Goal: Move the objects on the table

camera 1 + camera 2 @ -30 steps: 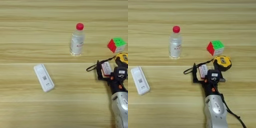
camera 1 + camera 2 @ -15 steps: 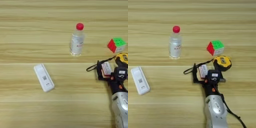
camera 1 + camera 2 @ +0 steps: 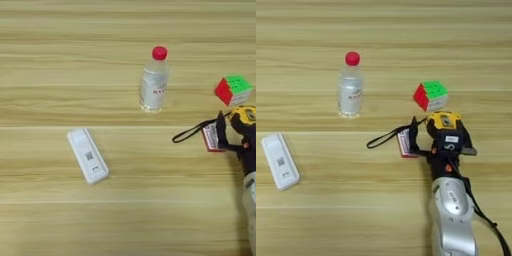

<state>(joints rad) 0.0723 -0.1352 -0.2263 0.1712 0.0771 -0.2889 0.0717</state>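
Note:
My right gripper [image 3: 440, 136] comes up from the bottom edge on its silver forearm and stands open. Its left finger [image 3: 413, 135] rises between the small red-white flat box [image 3: 404, 144] and the yellow-black tape measure [image 3: 443, 121]. The tape measure lies right at the gripper's front, partly covered by the gripper's black body. Its black strap [image 3: 383, 138] trails left past the box. Just beyond the tape measure sits the red-green puzzle cube [image 3: 430, 95]. The white oblong device [image 3: 88, 155] lies far off to the left on the wooden table [image 3: 125, 210].
A clear bottle with a red cap [image 3: 350, 86] stands upright at the back, left of the cube. A black cable [image 3: 486, 220] runs along the right side of the forearm.
The left finger, earlier at the left side of the flat box, now stands at its right side. The things on the table have not moved.

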